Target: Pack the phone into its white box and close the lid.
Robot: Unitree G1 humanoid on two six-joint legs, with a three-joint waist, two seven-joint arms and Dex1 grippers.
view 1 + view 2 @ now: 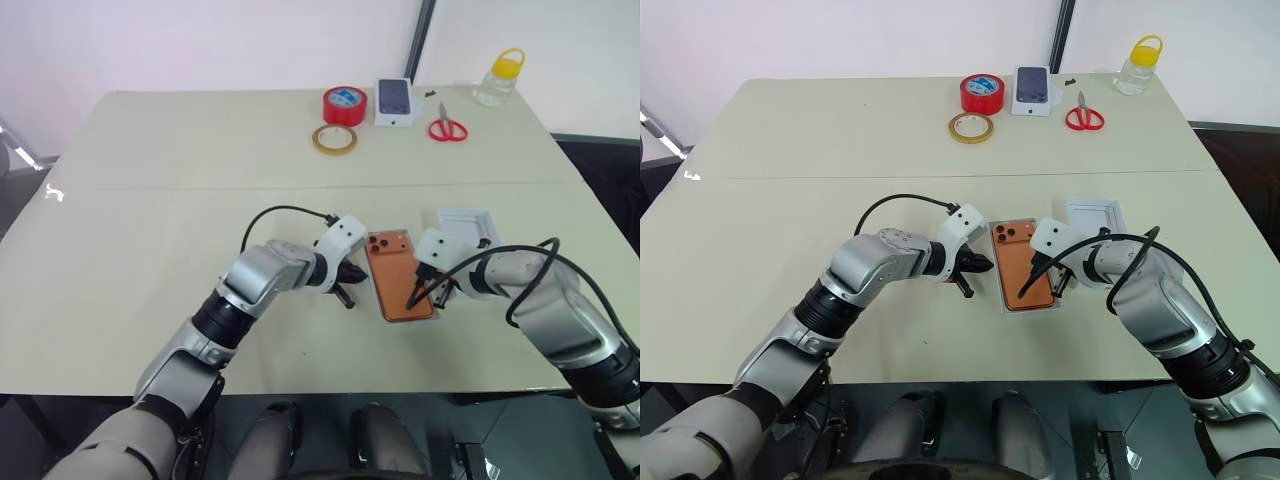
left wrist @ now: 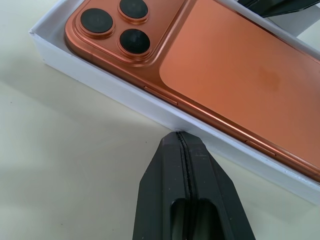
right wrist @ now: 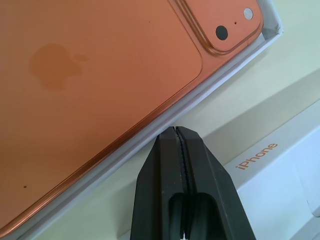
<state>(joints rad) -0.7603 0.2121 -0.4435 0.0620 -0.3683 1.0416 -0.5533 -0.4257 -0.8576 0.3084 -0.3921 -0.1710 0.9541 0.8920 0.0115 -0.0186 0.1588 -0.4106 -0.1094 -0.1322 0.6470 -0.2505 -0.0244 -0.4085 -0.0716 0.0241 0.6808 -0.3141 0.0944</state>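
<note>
Black fingers pressed together on both sides — left gripper [image 2: 182, 142] fully closed, holding nothing, tips at the outer wall of the white box [image 2: 120, 92] along its long side; right gripper [image 3: 175, 135] likewise closed and empty, tips just beside the opposite wall. Orange phone [image 1: 398, 272] lying back up inside the white box near the table's front edge, camera cluster at the far end. One phone, one white box, one lid [image 1: 465, 224] resting on the table [image 1: 150, 200] just beyond the right gripper, rim lettered "iPhone". At the far edge: one red tape roll [image 1: 343, 104], one tan tape ring [image 1: 334, 139], one small white box with a dark phone picture [image 1: 395, 102], one pair of red-handled scissors [image 1: 447, 127], one clear jar with a yellow lid [image 1: 499, 78]. Both arms bent inward from either side, wrists angled down, flanking the white box — left on its left, right on its right.
</note>
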